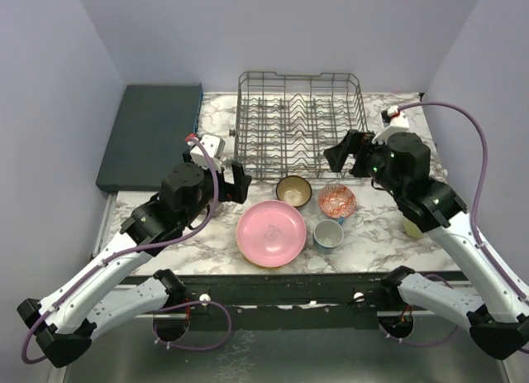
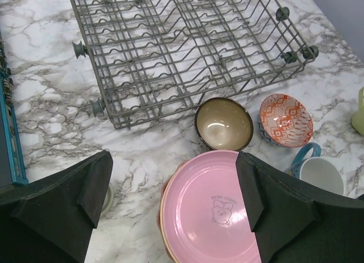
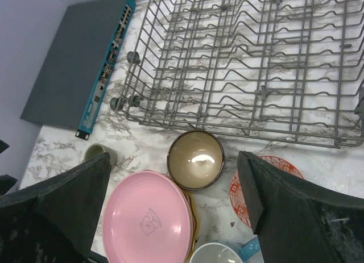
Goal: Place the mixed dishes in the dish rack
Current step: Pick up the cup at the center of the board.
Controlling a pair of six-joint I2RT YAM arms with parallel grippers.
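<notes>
— How many plates sit under the pink plate [image 2: 199,206]?
— Can't tell. Only thin rims peek out at its left edge, and the left wrist view crops its bottom.
— That yellowish mug [image 1: 411,227]?
— Mostly behind the right arm [image 1: 438,209] from above.
— And the grey-green mug [image 3: 96,152]?
— Half behind a black finger [image 3: 74,200]. The blue mug [image 3: 213,254] runs off the bottom edge, the red-patterned bowl [image 3: 236,197] is partly behind the other finger, and the far side of the dish rack [image 3: 239,75] is cropped.
</notes>
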